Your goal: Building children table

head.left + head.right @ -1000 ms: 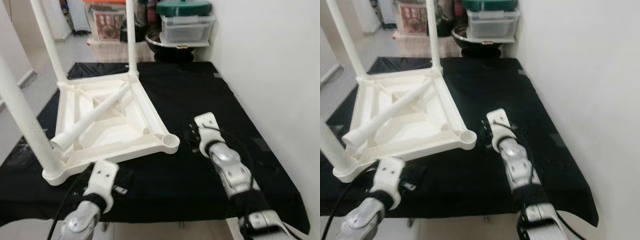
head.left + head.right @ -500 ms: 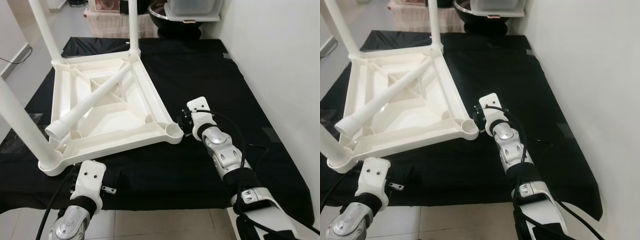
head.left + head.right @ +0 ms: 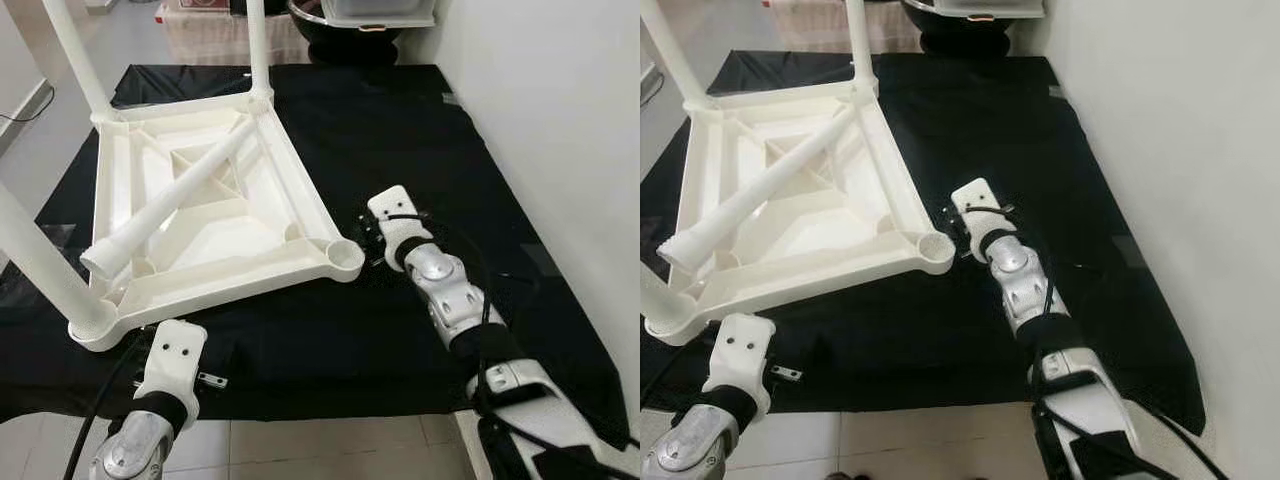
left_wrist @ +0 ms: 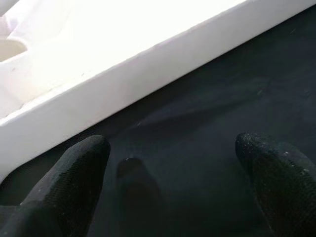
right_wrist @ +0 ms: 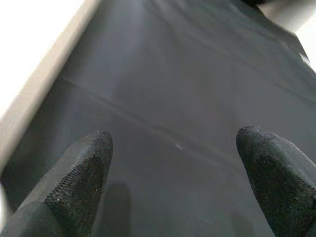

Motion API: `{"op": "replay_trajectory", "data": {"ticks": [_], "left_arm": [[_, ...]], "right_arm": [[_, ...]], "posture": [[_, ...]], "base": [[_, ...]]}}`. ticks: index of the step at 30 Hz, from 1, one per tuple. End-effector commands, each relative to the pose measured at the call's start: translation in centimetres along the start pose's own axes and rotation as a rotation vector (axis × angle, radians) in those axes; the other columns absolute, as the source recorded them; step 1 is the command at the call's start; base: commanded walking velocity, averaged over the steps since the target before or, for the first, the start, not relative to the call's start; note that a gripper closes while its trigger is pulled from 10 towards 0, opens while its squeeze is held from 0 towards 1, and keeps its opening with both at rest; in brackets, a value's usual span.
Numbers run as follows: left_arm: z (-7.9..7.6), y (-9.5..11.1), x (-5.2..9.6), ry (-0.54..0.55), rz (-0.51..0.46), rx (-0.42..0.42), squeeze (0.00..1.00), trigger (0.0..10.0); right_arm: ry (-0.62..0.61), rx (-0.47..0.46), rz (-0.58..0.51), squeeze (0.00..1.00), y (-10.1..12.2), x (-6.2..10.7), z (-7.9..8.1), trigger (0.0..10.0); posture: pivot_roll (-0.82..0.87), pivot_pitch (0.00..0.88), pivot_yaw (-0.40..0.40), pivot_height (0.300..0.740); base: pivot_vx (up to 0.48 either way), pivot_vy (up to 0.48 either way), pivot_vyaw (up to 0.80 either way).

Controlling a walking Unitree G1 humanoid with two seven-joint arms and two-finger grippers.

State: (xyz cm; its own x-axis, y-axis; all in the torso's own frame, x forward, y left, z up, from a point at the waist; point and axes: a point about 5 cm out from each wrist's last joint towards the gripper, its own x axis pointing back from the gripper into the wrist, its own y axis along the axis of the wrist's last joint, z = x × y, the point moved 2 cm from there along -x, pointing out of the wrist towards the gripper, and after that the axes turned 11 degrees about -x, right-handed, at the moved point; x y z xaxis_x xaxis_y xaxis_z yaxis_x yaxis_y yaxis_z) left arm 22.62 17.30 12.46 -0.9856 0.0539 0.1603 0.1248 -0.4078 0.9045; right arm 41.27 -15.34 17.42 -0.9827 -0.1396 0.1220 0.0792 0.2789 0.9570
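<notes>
Eye views: white children table (image 3: 200,215) upside down on black cloth (image 3: 400,130), three legs upright, loose leg (image 3: 165,205) lying diagonally across its underside; right gripper (image 3: 372,238) beside the empty corner socket (image 3: 345,256). Left wrist: left gripper (image 4: 173,192) wide apart, empty, near table rim. Right wrist: fingers (image 5: 79,182) spread, gripping nothing.
</notes>
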Motion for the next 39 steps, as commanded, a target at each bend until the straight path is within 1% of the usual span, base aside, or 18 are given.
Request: {"op": "replay_trajectory", "data": {"ticks": [1, 3, 6, 7, 10, 13, 15, 17, 18, 19, 20, 21, 24, 26, 28, 31, 36, 39], "left_arm": [[0.0, -0.1, 0.1, -0.01, 0.009, -0.01, 0.0, 10.0], [0.0, 0.0, 0.1, -0.011, 0.008, -0.011, 0.0, 10.0], [0.0, 0.0, 0.1, -0.011, 0.007, -0.012, 0.0, 10.0], [0.0, 0.1, 0.1, -0.011, 0.006, -0.012, 0.0, 10.0], [-0.1, 0.2, 0.1, -0.013, 0.005, -0.013, 0.0, 10.0], [-0.1, 0.3, 0.0, -0.013, 0.003, -0.014, 0.0, 10.0], [0.0, 0.3, -0.1, -0.013, 0.003, -0.014, 0.0, 10.0], [-0.1, 0.3, -0.2, -0.013, 0.002, -0.015, 0.0, 10.0], [-0.1, 0.3, -0.2, -0.013, 0.002, -0.015, 0.0, 10.0], [-0.1, 0.3, -0.2, -0.014, 0.001, -0.016, 0.0, 10.0], [-0.1, 0.3, -0.2, -0.014, 0.001, -0.016, 0.0, 10.0], [-0.1, 0.3, -0.3, -0.015, 0.0, -0.016, 0.0, 10.0], [-0.1, 0.3, -0.3, -0.015, -0.001, -0.016, 0.0, 10.0], [-0.1, 0.4, -0.4, -0.016, -0.003, -0.016, 0.0, 10.0], [-0.1, 0.4, -0.4, -0.016, -0.003, -0.016, 0.0, 10.0], [-0.1, 0.5, -0.5, -0.011, -0.007, -0.015, 0.0, 10.0], [-0.2, 0.6, -0.6, -0.007, -0.011, -0.012, 0.0, 10.0], [-0.2, 0.6, -0.6, -0.006, -0.012, -0.012, 0.0, 10.0]], "right_arm": [[0.004, 0.02, 0.029, 0.0, -0.5, 0.0, -0.1, 10.0], [0.065, 0.128, 0.097, 0.0, -1.9, 0.3, 0.5, 10.0], [0.091, 0.149, 0.123, 0.0, -2.5, 0.5, 0.7, 10.0], [0.155, 0.168, 0.144, 0.0, -2.9, 0.8, 1.3, 10.0], [0.259, 0.147, 0.106, 0.0, -2.3, 1.1, 2.5, 10.0], [0.383, 0.044, 0.023, 0.0, -0.8, 1.7, 4.2, 10.0], [0.41, 0.021, 0.003, 0.0, -0.4, 1.9, 4.6, 10.0], [0.477, -0.027, -0.038, 0.0, 0.5, 2.5, 5.6, 10.0], [0.477, -0.027, -0.038, 0.0, 0.5, 2.5, 5.6, 10.0], [0.527, -0.043, -0.063, 0.0, 1.0, 3.0, 6.4, 10.0], [0.527, -0.043, -0.063, 0.0, 1.0, 3.0, 6.4, 10.0], [0.567, -0.052, -0.083, 0.0, 1.5, 3.4, 7.1, 10.0], [0.594, -0.057, -0.092, 0.0, 1.7, 3.8, 7.8, 10.0], [0.648, -0.068, -0.103, 0.0, 1.9, 4.7, 9.5, 10.0], [0.648, -0.068, -0.103, 0.0, 1.9, 4.7, 9.5, 10.0], [0.765, -0.077, -0.106, 0.0, 1.9, 6.6, 12.0, 10.0], [0.854, -0.054, -0.099, 0.0, 1.8, 7.9, 13.0, 10.0], [0.83, -0.047, -0.089, 0.0, 1.8, 7.8, 12.7, 10.0]], "posture": [[0.07, 0.2, -0.05, 0.74], [0.06, 0.203, -0.052, 0.74], [0.06, 0.203, -0.052, 0.74], [0.06, 0.203, -0.05, 0.74], [0.06, 0.203, -0.05, 0.74], [0.05, 0.201, -0.05, 0.74], [0.05, 0.202, -0.05, 0.74], [0.04, 0.2, -0.049, 0.74], [0.04, 0.2, -0.049, 0.74], [0.04, 0.201, -0.049, 0.74], [0.04, 0.201, -0.049, 0.74], [0.04, 0.201, -0.049, 0.74], [0.04, 0.199, -0.049, 0.74], [0.04, 0.197, -0.05, 0.74], [0.04, 0.197, -0.05, 0.74], [0.03, 0.194, -0.054, 0.74], [0.03, 0.192, -0.06, 0.74], [0.03, 0.192, -0.061, 0.74]], "base": [[0.0, 0.0, 0.0], [0.0, 0.0, 0.0], [0.0, 0.0, 0.0], [0.0, 0.0, 0.0], [0.0, 0.0, 0.0], [0.0, 0.0, 0.0], [0.0, 0.0, 0.0], [0.0, 0.0, 0.0], [0.0, 0.0, 0.0], [0.0, 0.0, 0.0], [0.0, 0.0, 0.0], [0.0, 0.0, 0.0], [0.0, 0.0, 0.0], [0.0, 0.0, 0.0], [0.0, 0.0, 0.0], [0.0, 0.0, 0.0], [0.0, 0.0, 0.0], [0.0, 0.0, 0.0]]}}
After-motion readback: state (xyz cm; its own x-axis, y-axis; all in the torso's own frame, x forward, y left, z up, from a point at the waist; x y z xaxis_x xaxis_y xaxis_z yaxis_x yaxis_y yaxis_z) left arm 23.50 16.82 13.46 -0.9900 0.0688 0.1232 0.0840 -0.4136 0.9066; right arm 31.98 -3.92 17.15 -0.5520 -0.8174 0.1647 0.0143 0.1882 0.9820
